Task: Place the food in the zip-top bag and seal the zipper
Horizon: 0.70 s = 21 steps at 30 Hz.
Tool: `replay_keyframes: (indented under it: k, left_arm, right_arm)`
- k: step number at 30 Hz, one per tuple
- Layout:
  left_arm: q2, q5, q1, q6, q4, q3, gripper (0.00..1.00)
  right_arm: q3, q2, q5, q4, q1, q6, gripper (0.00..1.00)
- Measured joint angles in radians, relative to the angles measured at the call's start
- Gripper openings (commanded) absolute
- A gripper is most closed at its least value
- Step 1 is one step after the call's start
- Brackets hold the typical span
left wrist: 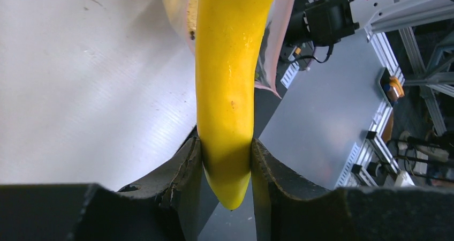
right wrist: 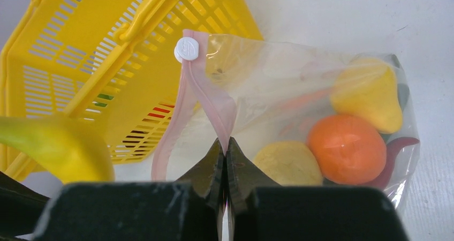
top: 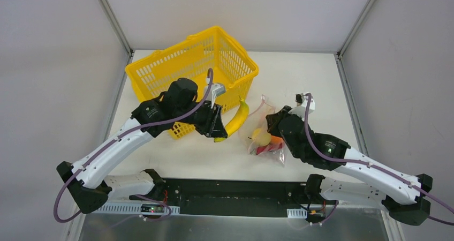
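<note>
Clamping banana (left wrist: pixel 225 91) between basket (top: pixel 160 69) and bag (right wrist: pixel 278 64), left fingers (left wrist: pixel 184 168); right fingers (right wrist: pixel 210 168) pinching zipper (right wrist: pixel 214 110)

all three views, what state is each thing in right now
clear plastic zip-top bag, open with toy fruit inside
pink zipper strip, unsealed
yellow toy banana, gripped outside the bag
left end effector, shut on the banana
right end effector, shut on the zipper strip
yellow plastic basket, upright
</note>
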Motion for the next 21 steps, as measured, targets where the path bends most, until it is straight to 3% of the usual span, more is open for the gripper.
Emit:
replay_keyframes:
  k: [9, 21]
  left_arm:
    - [0.137, 0.003, -0.1, -0.007, -0.06, 0.057, 0.0]
    - [0.28, -0.023, -0.114, -0.012, -0.088, 0.182, 0.0]
  right_arm:
    - [-0.005, 0.0, -0.001, 0.023, -0.001, -0.003, 0.01]
    - [-0.058, -0.037, -0.037, 0.077, -0.002, -0.03, 0.01]
